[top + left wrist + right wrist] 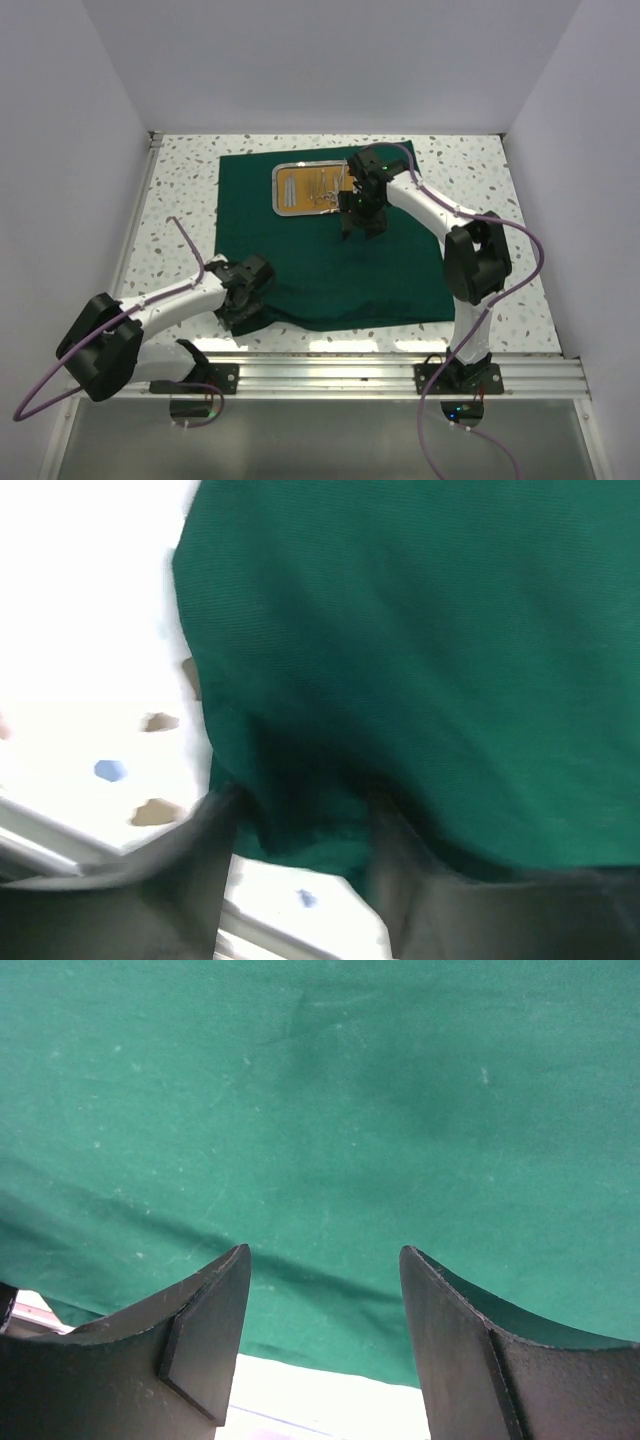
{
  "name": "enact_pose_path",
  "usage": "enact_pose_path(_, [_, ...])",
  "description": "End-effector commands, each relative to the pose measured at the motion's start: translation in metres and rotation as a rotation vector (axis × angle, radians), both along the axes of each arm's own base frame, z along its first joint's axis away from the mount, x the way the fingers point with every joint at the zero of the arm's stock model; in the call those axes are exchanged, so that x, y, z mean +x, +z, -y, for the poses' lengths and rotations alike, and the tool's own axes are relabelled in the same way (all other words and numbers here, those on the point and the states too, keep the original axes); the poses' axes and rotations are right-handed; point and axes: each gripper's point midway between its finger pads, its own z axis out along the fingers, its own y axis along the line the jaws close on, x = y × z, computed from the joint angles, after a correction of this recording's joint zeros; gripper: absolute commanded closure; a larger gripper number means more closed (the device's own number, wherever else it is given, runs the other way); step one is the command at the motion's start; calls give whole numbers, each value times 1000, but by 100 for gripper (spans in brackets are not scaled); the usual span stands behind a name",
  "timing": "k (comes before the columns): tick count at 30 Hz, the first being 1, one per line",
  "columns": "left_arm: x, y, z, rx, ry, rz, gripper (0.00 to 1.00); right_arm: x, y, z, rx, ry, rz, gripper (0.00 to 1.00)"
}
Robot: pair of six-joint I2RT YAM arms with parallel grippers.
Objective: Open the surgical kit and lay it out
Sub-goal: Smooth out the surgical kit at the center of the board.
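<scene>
The dark green cloth [330, 270] of the surgical kit lies spread flat on the table. On its far part stands the steel tray [277, 190] with an orange-brown floor, and small silver instruments [322, 187] lie in it. My right gripper [350, 228] hovers over the cloth just in front of the tray's right end. In the right wrist view it [325, 1290] is open, with only cloth [320, 1080] below. My left gripper [243, 305] is at the cloth's near left corner. The blurred left wrist view shows its jaws [300, 860] apart, the cloth's edge [420, 630] lying loose between them.
The speckled white tabletop [180, 200] surrounds the cloth. An aluminium rail [330, 365] runs along the near edge, and white walls close in the left, right and far sides. Purple cables [530, 240] loop off both arms.
</scene>
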Motion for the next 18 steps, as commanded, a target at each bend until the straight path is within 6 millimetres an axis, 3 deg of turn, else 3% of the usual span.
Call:
enact_pose_path(1, [1, -29, 8, -22, 16, -16, 55, 11, 19, -1, 5, 12, 53, 35])
enact_pose_path(3, [3, -31, 10, -22, 13, -18, 65, 11, 19, -1, 1, 13, 52, 36])
enact_pose_path(4, [4, -30, 11, -24, 12, -14, 77, 11, 18, 0, 1, 12, 52, 36])
enact_pose_path(7, [10, -18, 13, -15, 8, -4, 95, 9, 14, 0, -2, 15, 47, 36])
enact_pose_path(10, [12, 0, 9, 17, -12, -9, 99, 8, 16, 0, 1, 14, 47, 36])
enact_pose_path(11, [23, 16, 16, 5, -23, 23, 99, 7, 16, 0, 2, 14, 46, 37])
enact_pose_path(13, [21, 35, 13, 31, -66, -4, 99, 8, 20, -1, 9, 15, 51, 37])
enact_pose_path(14, [31, 55, 21, 15, -73, 18, 99, 8, 20, -1, 13, 15, 51, 37])
enact_pose_path(18, [4, 96, 8, 26, -99, -69, 99, 11, 30, -5, 31, 15, 62, 38])
